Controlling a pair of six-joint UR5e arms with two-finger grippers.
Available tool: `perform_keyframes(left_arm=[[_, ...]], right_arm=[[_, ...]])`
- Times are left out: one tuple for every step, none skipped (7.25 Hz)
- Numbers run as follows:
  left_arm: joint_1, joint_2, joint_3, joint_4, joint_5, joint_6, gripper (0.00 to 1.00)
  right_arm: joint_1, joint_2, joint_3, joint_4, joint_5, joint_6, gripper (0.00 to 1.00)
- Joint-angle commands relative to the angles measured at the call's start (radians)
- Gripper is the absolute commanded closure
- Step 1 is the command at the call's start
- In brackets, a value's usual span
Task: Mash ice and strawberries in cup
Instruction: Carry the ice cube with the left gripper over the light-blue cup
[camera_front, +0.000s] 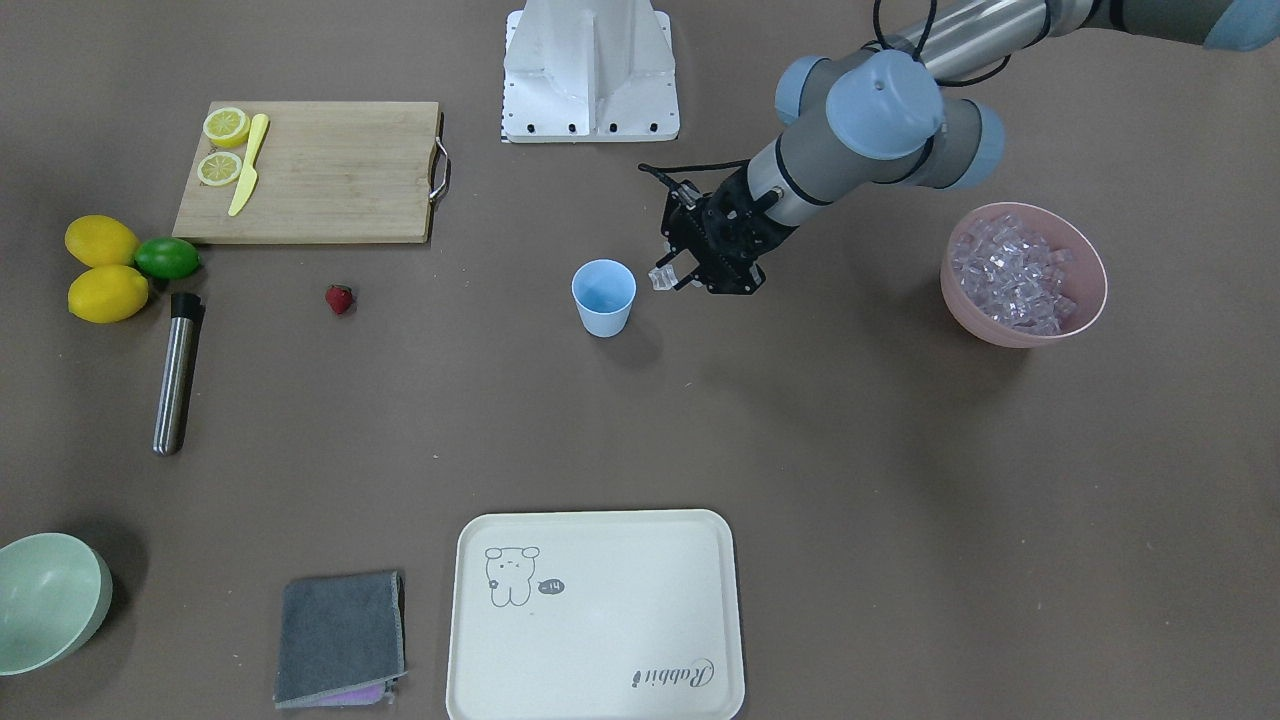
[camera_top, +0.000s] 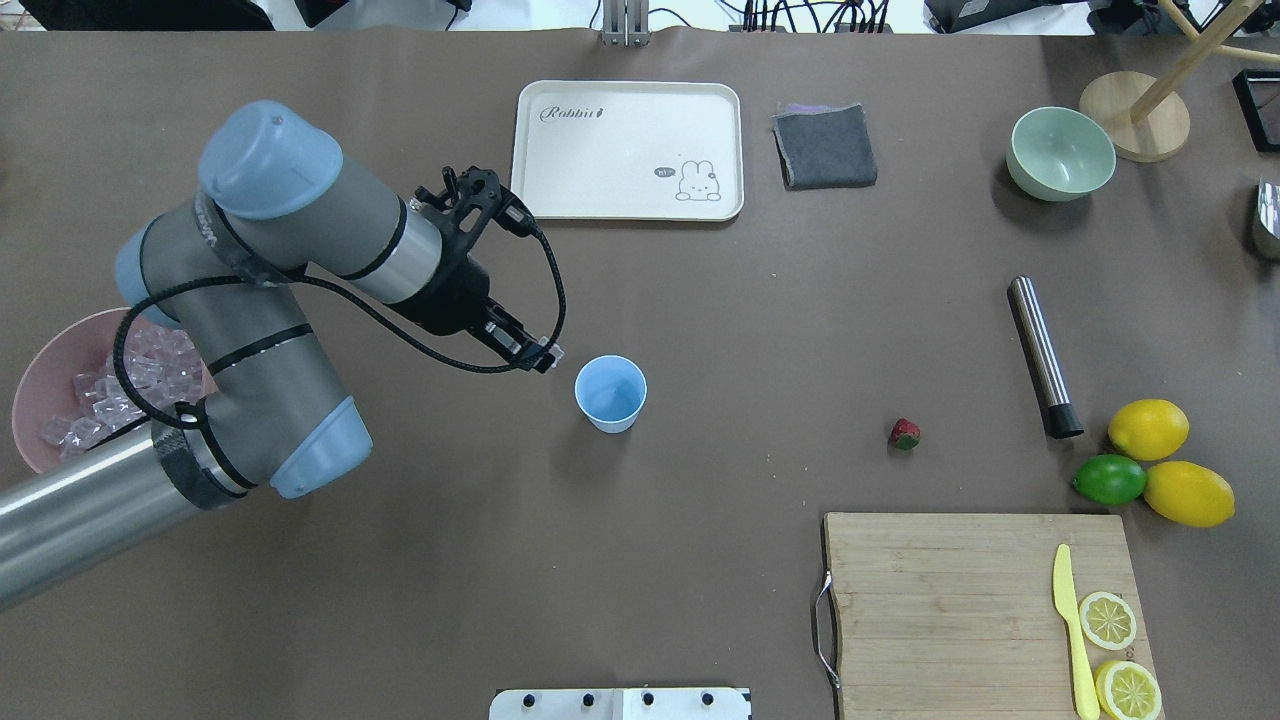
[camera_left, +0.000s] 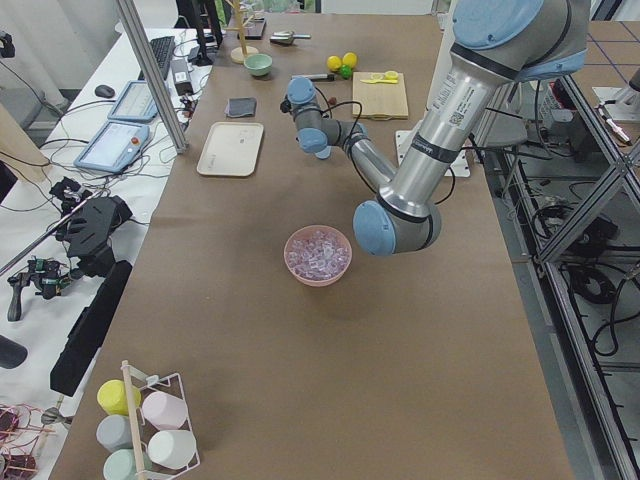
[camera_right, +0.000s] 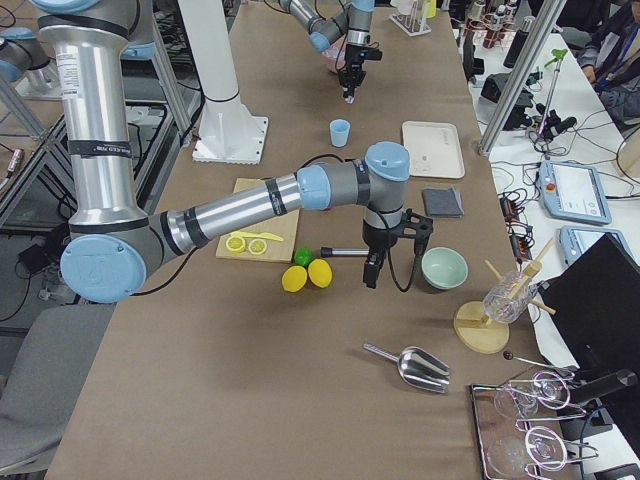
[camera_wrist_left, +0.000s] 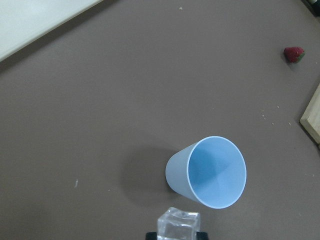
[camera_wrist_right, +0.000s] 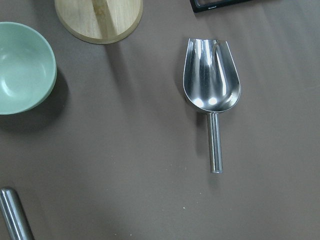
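Cream tray (camera_front: 600, 640) lies nearest on the brown worktop (camera_front: 850, 450), with a folded grey cloth (camera_front: 340, 630) beside it and a pale green bowl (camera_front: 50, 600) at the corner. Off past that bowl a steel scoop (camera_wrist_right: 211, 80) lies on the worktop. Beyond them a steel rod (camera_front: 177, 375) lies flat, its black end close to two lemons (camera_front: 102, 241) and a lime (camera_front: 167, 257). The right hand (camera_right: 371, 280) hangs above the worktop between that fruit and the green bowl; it is wide open. Mid-worktop, the strawberry (camera_front: 339, 298) sits alone, well apart from the cup (camera_front: 604, 298), which stands upright. Just beside the cup's rim, above the worktop, the left hand (camera_front: 670, 279) pinches one clear cube (camera_wrist_left: 179, 226) between its fingers. Off to the side, the pink bowl (camera_front: 1020, 325) is heaped with ice (camera_front: 1010, 265). Farther back, a wooden board (camera_front: 330, 180) carries two lemon halves (camera_front: 226, 127) and a yellow knife (camera_front: 247, 168). Behind it all stands the robot's white base (camera_front: 590, 80).
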Motion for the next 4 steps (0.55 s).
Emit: perform_keyframes(left_arm=[[0.068,-0.035,0.017,-0.033,0.078,-0.063,1.00],[0.081,-0.038,0.018,-0.034,0.101,-0.071,1.00],[0.085,-0.037,0.019,-0.034,0.101,-0.071,1.00],[0.085,-0.040,0.024,-0.034,0.101,-0.071,1.00]], right_arm=[[0.000,0.000,0.002,0.000,-0.003,0.000,0.00],[0.000,0.000,0.000,0.000,-0.004,0.000,0.00],[0.000,0.000,0.000,0.000,-0.004,0.000,0.00],[0.000,0.000,0.000,0.000,-0.004,0.000,0.00]])
